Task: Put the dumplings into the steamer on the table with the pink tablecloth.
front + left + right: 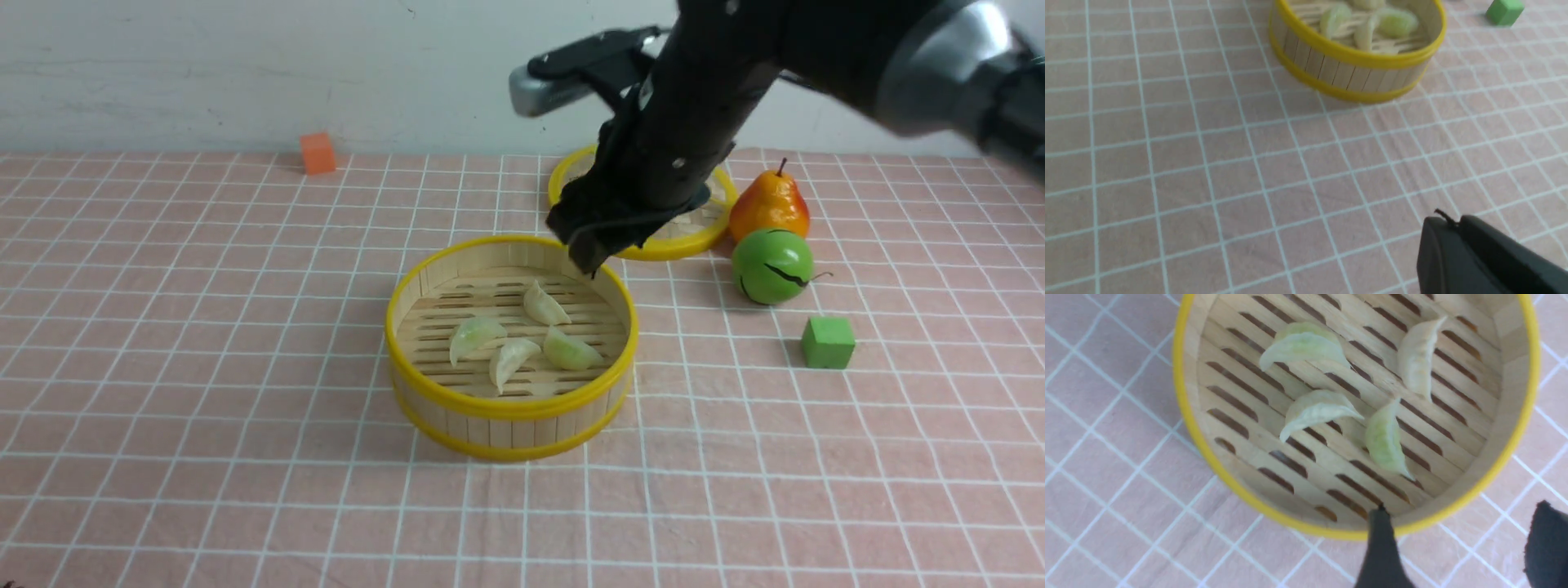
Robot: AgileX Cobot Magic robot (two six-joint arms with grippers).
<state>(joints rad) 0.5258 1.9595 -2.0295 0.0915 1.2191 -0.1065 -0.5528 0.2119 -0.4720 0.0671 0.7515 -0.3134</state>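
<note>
The steamer (pixel 510 406), a round bamboo basket with yellow rims, stands mid-table on the pink tablecloth (pixel 204 327). Several pale yellow-green dumplings lie on its slat floor, among them one dumpling (pixel 476 335) at the left and another (pixel 569 349) at the right. The right wrist view looks down into the steamer (pixel 1188 412) at the same dumplings (pixel 1316 410). My right gripper (pixel 584 245) hangs over the basket's far rim, open and empty (pixel 1461 522). My left gripper (pixel 1447 222) is shut on nothing, high over the cloth, well short of the steamer (pixel 1355 73).
Behind the steamer lies a flat woven disc with a yellow rim (pixel 694 241), partly hidden by my right arm. An orange pear (pixel 769 204), a green ball-shaped fruit (pixel 771 265) and a green cube (pixel 827 342) sit to the right. An orange cube (pixel 317 153) is far back left.
</note>
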